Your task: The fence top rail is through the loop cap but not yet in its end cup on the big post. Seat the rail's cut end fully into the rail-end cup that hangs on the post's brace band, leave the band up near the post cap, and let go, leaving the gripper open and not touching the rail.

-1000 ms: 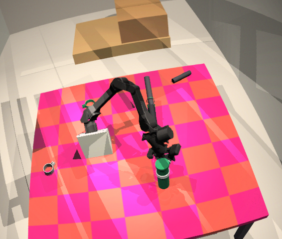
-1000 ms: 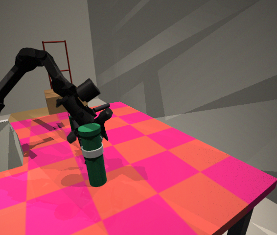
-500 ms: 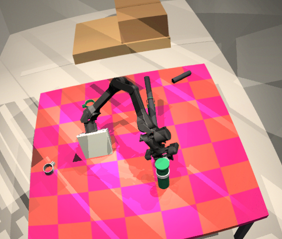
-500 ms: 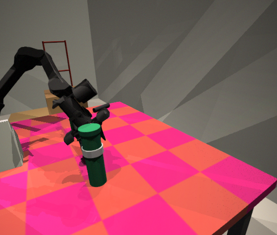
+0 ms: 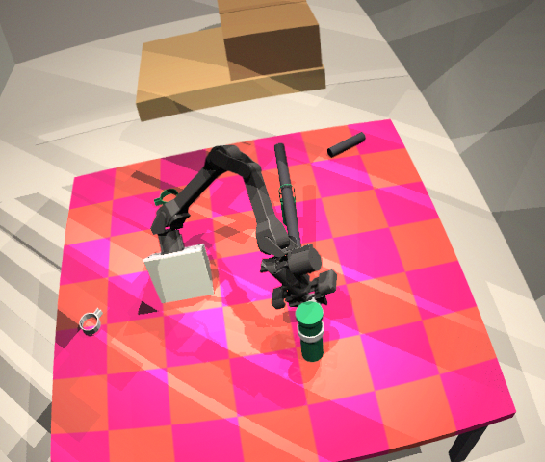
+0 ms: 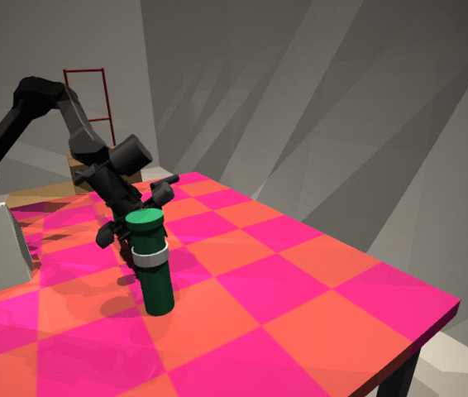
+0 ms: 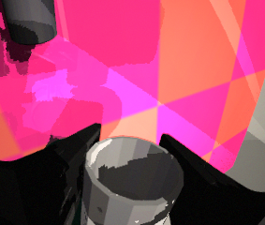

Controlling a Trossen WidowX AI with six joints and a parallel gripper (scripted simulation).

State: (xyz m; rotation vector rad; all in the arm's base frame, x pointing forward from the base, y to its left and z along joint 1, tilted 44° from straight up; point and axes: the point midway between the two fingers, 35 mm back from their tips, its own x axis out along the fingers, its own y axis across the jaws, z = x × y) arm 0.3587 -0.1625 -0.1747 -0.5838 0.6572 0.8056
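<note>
Tool [image 7: 128, 150] pinching grey cup [image 7: 132, 182] beside green post [image 6: 154, 269], band [image 6: 151, 258] high under cap [image 6: 144, 219]; rail [image 5: 286, 193] through loop [image 5: 285, 189], its cut end [image 7: 26, 7] apart from cup, above tabletop [image 5: 412, 298]

pink-orange checkered desk [image 5: 412, 318], short dark tube [image 5: 346, 144] near far corner, loose silver ring [image 5: 90, 321] at left edge, cardboard boxes [image 5: 222, 69] beyond, red ladder [image 6: 97, 102]

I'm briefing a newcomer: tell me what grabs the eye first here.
The green post standing upright mid-table, ringed by a pale brace band. Just behind it, the gripper is shut on the grey rail-end cup, while the dark rail lies farther back on the pink-and-orange checkered table.
</note>
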